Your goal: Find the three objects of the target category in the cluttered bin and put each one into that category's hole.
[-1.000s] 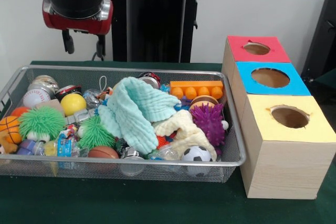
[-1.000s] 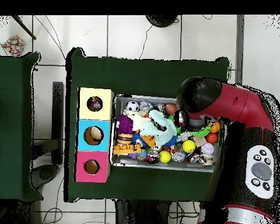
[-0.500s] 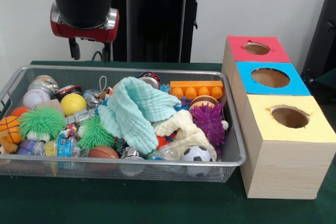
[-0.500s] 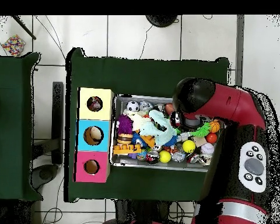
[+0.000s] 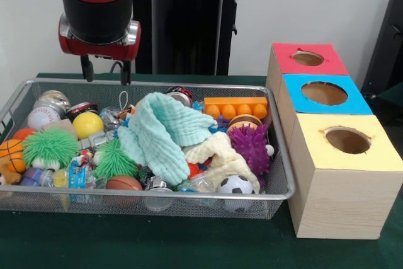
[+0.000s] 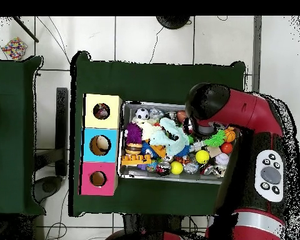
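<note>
My end effector point(image 5: 104, 72), two short black fingers point(image 5: 84, 69) spread apart with nothing between them, hangs above the far left part of the silver wire-mesh bin point(image 5: 157, 203), clear of everything in it. In the overhead view my red and black arm point(image 6: 240, 112) covers that end of the bin, so the fingers themselves are hidden there.

The bin stands on the green-covered desk point(image 5: 189, 250) and is full. Among its contents are a crumpled pale mint cloth point(image 5: 160, 133) across the middle, a cream cloth point(image 5: 220, 155) beside it, a purple spiky ball point(image 5: 250, 147), two green fuzzy balls point(image 5: 49, 147), a yellow smooth ball point(image 5: 87, 125), a white baseball point(image 5: 43, 118), a small orange basketball point(image 5: 11, 153), a black-and-white soccer ball point(image 5: 235, 186) and an orange studded block point(image 5: 235, 106).

Just beside the bin stands a wooden box with three round holes, topped by a red panel point(image 5: 308, 58), a blue panel point(image 5: 324, 93) and a yellow panel point(image 5: 347, 140). From overhead, a dark object point(image 6: 101, 112) lies inside the yellow hole and something pale point(image 6: 100, 145) inside the blue hole; the red hole shows nothing I can make out.

Nothing here names the target category, so I cannot tell which objects are mine to fetch. I judge that some sorting is done, that I carry nothing at present, and that a search and another pick remain.
</note>
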Tool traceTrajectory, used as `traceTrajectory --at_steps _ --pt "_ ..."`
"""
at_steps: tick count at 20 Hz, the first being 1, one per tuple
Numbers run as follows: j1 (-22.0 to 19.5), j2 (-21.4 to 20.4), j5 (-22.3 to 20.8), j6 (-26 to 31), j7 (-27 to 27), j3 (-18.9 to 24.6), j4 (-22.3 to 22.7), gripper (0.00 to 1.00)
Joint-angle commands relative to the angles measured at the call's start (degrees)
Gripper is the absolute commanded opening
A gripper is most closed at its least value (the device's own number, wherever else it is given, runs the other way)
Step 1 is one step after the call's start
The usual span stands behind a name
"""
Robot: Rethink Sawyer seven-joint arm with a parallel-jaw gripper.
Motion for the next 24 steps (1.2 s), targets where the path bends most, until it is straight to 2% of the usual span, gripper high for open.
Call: traceTrajectory --at_steps 1,6,9,11,13,16,20,24 --pt "-0.82 0.96 1.75 -5.74 12.34 1.96 1.79 1.0" --pt "-0.39 -0.36 1.35 -3.37 11.27 1.16 2.24 1.0" --pt "-1.56 -1.11 4.21 -5.36 11.03 3.24 5.44 1.0" --pt "-2.03 -0.71 8.01 -7.29 14.24 4.5 7.68 1.0" --pt "-2.33 -0.62 10.18 -9.46 14.28 5.49 9.12 1.0" --pt "-1.97 -0.52 12.77 -8.65 14.3 5.09 9.99 1.0" --pt "-2.43 -1.03 14.17 -8.57 10.7 5.29 11.56 1.0" --pt "-1.94 -0.7 14.19 -9.95 9.62 4.68 10.84 1.0"
